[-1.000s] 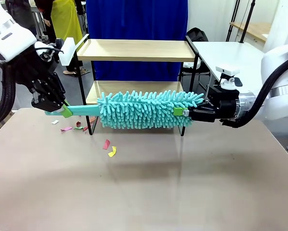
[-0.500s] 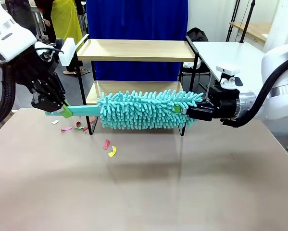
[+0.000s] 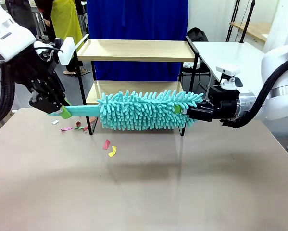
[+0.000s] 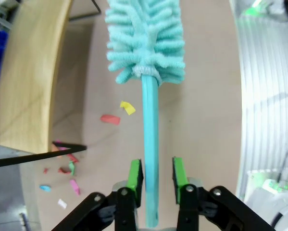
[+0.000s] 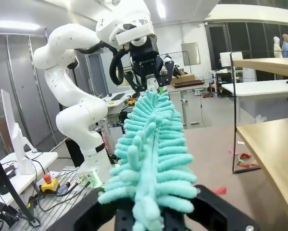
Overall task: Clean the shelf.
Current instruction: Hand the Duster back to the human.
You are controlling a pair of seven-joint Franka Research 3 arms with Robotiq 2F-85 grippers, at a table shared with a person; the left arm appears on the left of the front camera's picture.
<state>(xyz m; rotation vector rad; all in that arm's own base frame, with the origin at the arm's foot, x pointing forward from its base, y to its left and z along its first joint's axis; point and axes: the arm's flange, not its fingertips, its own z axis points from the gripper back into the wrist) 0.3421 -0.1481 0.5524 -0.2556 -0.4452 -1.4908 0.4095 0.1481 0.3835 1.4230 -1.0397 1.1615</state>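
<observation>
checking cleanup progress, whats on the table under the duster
Paper scraps lie on the table below the duster, more by the shelf leg. The duster hides the lower board's middle.

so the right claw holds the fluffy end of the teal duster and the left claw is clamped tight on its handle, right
Not quite: the left claw is open, its pads standing apart beside the handle, as the left wrist view shows. The right claw does hold the teal duster by its fluffy end.

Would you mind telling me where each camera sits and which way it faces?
Front: between the arms, looking across the table at the shelf; left gripper and right gripper at the duster ends.
Left wrist: looks along its open fingers astride the duster handle.
Right wrist: looks along the duster to the left arm.
All share the duster.
</observation>
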